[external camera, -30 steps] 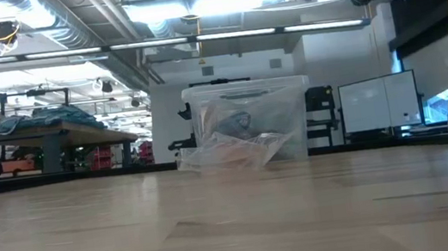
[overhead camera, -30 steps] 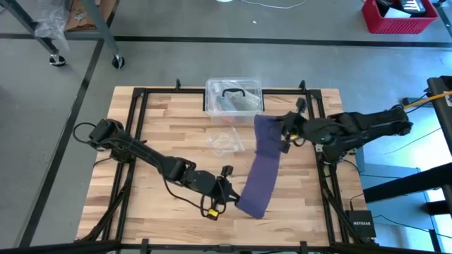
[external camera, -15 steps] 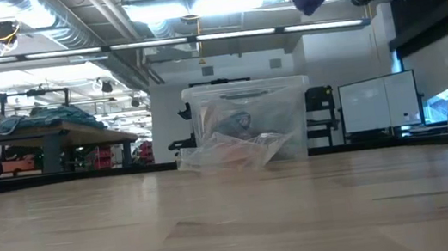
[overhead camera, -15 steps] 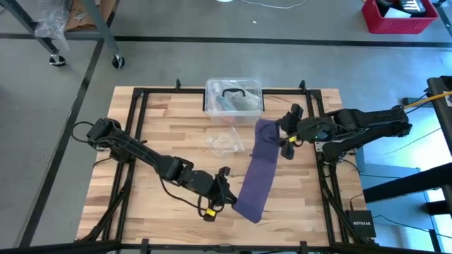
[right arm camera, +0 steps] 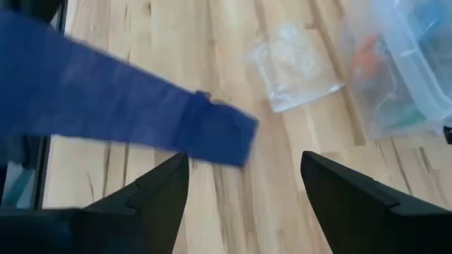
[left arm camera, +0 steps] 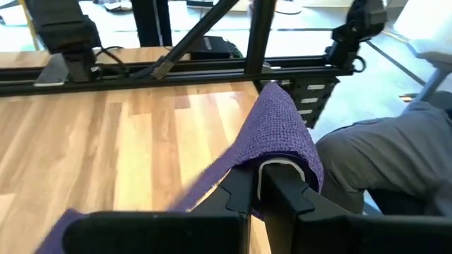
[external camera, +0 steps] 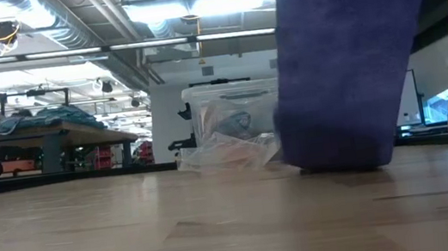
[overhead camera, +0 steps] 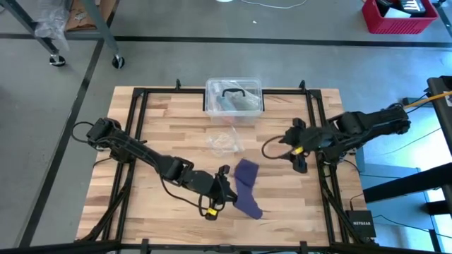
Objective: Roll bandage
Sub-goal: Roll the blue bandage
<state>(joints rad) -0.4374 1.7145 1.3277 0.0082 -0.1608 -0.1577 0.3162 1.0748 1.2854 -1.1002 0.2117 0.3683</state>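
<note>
On the high view the bandage (overhead camera: 246,189) hangs from the left gripper toward 6 o'clock of the table (overhead camera: 162,134), near the front edge. The left gripper (overhead camera: 224,189) sits just at its 9 o'clock side, fingers (left arm camera: 244,190) pinched narrow on a fold of the bandage (left arm camera: 282,137). The right gripper (overhead camera: 297,146) hovers at 3 o'clock near the table's right rail, fingers (right arm camera: 159,187) spread wide and holding nothing. Bare wood lies between the two grippers. The plastic wrapper (overhead camera: 224,141) rests near centre, with the clear box (overhead camera: 234,97) at 12 o'clock against the far edge.
</note>
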